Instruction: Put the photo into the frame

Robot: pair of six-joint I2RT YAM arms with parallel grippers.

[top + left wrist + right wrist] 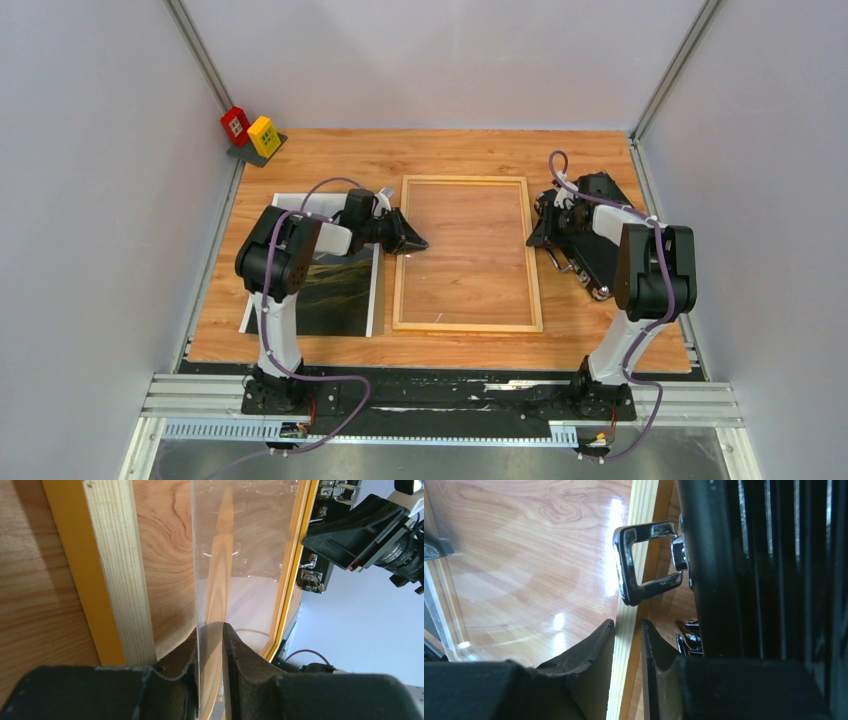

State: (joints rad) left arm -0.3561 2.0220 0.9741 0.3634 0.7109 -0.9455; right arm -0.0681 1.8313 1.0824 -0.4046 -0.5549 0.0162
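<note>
Item: your left hand (209,627). Its fingers stand narrowly parted either side of the edge of the clear pane (240,555). The pane sits close to one finger with a sliver of gap at the other, so nothing is clamped. Item: your right hand (628,622). It is closed narrow on the frame (465,326), and that side's light wood rail fills the space between the fingertips. Item: frame. It lies flat on the desk (320,160), light wood side up, between your two hands, one hand at each long side. Item: photo (340,290). It lies flat, picture side up, behind your left hand and partly under that arm, just beside the frame's rail on that side. Item: black case (764,580). It stands just beyond your right hand, and its chrome handle (623,565) reaches over the frame's rail ahead of the fingertips. Item: red block (236,124) and yellow block (264,135). They sit together, well apart from both hands, at the far corner on the left hand's side.
</note>
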